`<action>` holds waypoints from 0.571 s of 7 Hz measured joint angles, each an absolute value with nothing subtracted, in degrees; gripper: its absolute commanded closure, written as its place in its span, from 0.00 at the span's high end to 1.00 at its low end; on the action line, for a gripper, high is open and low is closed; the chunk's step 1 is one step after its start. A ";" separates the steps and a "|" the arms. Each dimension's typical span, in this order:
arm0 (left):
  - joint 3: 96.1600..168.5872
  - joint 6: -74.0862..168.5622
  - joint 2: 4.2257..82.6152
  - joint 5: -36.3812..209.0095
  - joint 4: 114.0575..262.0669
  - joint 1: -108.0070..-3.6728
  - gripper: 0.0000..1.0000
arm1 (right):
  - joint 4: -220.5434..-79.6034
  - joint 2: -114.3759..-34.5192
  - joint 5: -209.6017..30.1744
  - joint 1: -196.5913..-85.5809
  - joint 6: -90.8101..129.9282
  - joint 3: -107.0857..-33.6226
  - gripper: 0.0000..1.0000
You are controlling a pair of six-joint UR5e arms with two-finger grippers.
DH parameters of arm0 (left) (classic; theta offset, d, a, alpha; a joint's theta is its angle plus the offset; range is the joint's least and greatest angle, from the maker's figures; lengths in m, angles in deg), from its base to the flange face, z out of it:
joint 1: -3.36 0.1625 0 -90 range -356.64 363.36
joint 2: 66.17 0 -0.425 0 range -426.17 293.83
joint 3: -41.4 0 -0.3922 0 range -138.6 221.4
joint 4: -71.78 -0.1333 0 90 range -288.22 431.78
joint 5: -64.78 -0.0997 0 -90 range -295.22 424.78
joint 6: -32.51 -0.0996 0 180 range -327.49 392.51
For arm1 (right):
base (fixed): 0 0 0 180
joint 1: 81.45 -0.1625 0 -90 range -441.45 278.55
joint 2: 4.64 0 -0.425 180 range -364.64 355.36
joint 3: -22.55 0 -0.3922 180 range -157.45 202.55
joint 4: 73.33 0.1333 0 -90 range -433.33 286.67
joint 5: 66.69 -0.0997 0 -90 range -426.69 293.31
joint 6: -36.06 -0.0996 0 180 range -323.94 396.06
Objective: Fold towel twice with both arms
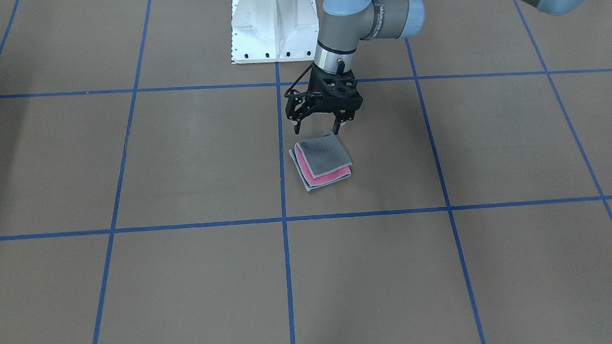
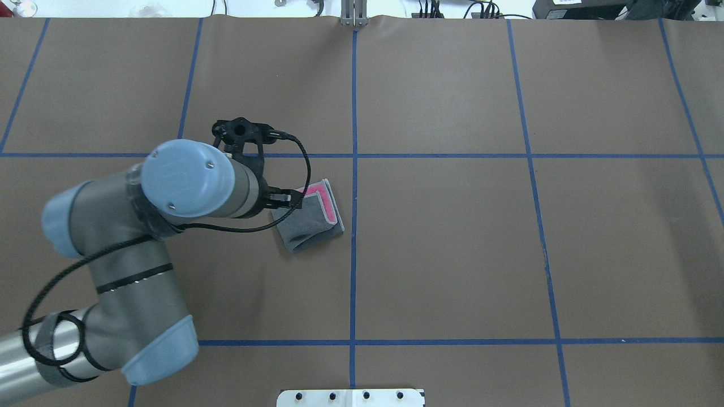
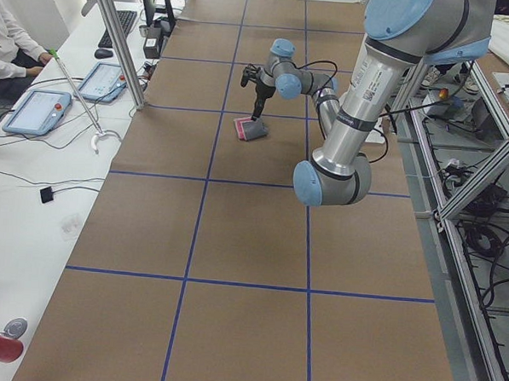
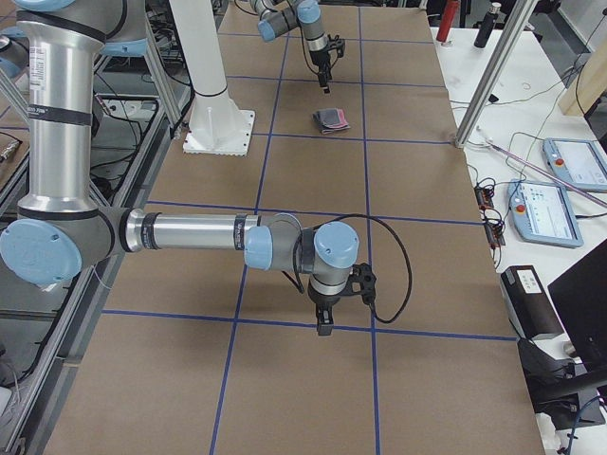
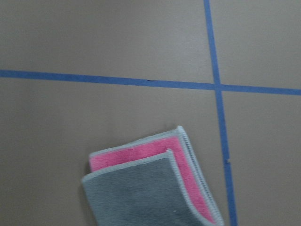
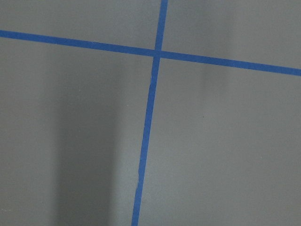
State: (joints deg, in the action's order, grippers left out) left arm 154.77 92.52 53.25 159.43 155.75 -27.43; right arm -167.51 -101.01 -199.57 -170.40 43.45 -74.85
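The towel lies on the table folded into a small square. Its grey face is on top and a pink strip shows along two edges. It also shows in the overhead view, the left wrist view and both side views. My left gripper hangs open and empty well above the table near the towel, not touching it. My right gripper shows only in the exterior right view, well above bare table far from the towel. I cannot tell whether it is open or shut.
The table is brown with a grid of blue tape lines. The white pedestal base stands behind the towel. Side benches hold tablets, and a person sits there.
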 measured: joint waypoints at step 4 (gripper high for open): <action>161.53 56.22 37.08 174.77 149.57 -49.39 1.00 | -167.54 -101.40 -199.50 -170.40 42.94 -73.70 1.00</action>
